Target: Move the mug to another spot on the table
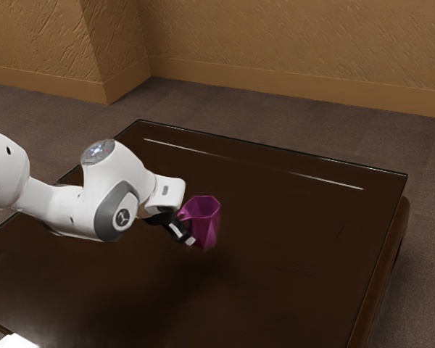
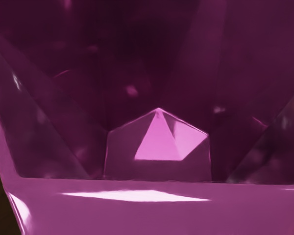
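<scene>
One small emblem (image 1: 121,216) marks the arm's grey joint; the gripper (image 1: 180,230), fingers narrowly parted, clamps the tilted purple mug (image 1: 203,220) by its handle over the dark table (image 1: 312,239).

Readable text: none in either view.
Arm joint cap (image 1: 113,205): one small dark round emblem (image 1: 122,216) on the grey surface, too small to read as letters.
Mug (image 1: 201,220): plain magenta faces, unmarked.
</scene>
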Controlling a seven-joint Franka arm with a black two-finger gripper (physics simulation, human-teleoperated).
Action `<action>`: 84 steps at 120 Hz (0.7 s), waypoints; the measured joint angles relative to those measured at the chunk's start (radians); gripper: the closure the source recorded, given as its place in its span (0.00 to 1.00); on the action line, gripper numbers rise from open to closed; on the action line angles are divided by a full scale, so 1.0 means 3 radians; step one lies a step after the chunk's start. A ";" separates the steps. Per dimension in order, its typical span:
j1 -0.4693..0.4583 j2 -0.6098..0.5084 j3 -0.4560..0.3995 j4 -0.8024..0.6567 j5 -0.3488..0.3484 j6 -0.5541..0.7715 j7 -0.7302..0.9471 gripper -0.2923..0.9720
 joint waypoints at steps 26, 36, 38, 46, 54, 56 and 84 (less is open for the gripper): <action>0.0208 0.0270 0.0212 0.0044 -0.0114 0.0395 0.0233 0.82; 0.0200 0.0345 0.0228 0.0070 -0.0134 0.0492 0.0308 0.82; 0.0197 0.0366 0.0230 0.0091 -0.0137 0.0508 0.0322 0.82; 0.0191 0.0468 0.0233 0.0172 -0.0142 0.0559 0.0374 0.82; 0.0193 0.0546 0.0236 0.0221 -0.0148 0.0598 0.0422 0.82; 0.0192 0.0560 0.0239 0.0226 -0.0151 0.0608 0.0433 0.83; 0.0184 0.0686 0.0248 0.0176 -0.0179 0.0764 0.0566 0.83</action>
